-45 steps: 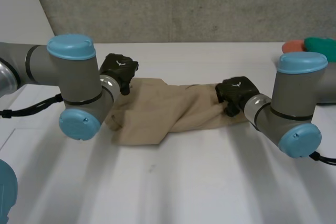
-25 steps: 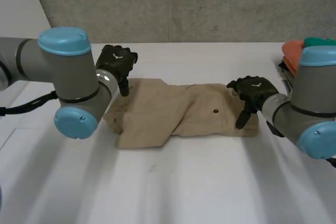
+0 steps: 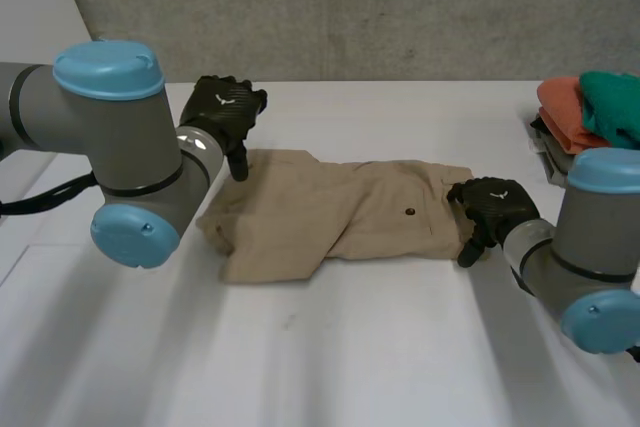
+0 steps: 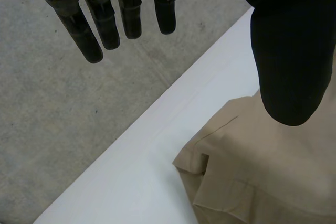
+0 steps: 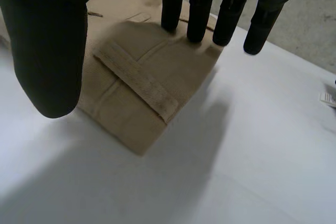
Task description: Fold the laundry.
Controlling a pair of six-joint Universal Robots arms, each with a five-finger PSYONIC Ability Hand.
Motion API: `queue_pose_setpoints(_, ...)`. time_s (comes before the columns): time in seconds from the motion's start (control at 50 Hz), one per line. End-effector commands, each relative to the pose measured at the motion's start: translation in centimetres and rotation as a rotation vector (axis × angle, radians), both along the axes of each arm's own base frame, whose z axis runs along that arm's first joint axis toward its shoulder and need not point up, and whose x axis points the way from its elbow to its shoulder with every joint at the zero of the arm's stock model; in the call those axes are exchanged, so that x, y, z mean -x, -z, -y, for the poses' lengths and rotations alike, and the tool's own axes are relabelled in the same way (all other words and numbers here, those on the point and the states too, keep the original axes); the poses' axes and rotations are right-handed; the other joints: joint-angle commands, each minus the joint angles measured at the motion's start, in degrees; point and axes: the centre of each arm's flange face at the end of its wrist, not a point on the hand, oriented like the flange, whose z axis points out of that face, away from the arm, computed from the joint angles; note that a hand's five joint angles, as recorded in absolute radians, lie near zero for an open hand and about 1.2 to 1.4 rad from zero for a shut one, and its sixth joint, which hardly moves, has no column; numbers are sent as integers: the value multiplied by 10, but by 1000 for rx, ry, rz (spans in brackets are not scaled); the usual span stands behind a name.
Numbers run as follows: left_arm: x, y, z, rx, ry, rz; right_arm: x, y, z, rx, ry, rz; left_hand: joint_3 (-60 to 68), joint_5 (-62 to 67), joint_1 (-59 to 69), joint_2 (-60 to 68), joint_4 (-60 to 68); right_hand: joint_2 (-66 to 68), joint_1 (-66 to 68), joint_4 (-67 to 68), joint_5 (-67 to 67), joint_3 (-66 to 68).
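A tan pair of trousers (image 3: pixel 330 217) lies crumpled across the middle of the white table (image 3: pixel 350 357), its left part folded over itself. My left hand (image 3: pixel 225 112) hovers open over the cloth's far left corner; in the left wrist view its fingers (image 4: pixel 105 19) are straight and the tan cloth (image 4: pixel 257 177) lies under the thumb. My right hand (image 3: pixel 490 207) is open at the cloth's right end. In the right wrist view its fingers (image 5: pixel 199 9) are straight above the waistband corner with a belt loop (image 5: pixel 139 85), holding nothing.
A stack of folded orange and teal clothes (image 3: pixel 590 107) sits at the table's far right. A grey concrete wall stands behind the table. The far table edge (image 4: pixel 157 124) runs just beyond the cloth's left corner.
My right hand drew the cloth's right end out to the right, let go and moved toward the front right. My left hand rose slightly off the far left corner.
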Motion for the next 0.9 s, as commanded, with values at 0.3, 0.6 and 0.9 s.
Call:
queue_pose_setpoints(0.3,3,-8,-10,-1,36,-22,63,-16,44,176,153,-151,-68,-63,-73,-71,-68,569,566,564,559,563)
queue_pose_setpoints(0.6,-9,-16,-8,1,0,-32,-27,-66,19,652,-182,-461,-68,-63,-73,-71,-68,569,566,564,559,563)
queue_pose_setpoints(0.9,-40,-34,-7,-6,-75,-94,-147,-29,-87,960,-914,-407,-68,-63,-73,-71,-68,485,483,480,475,480)
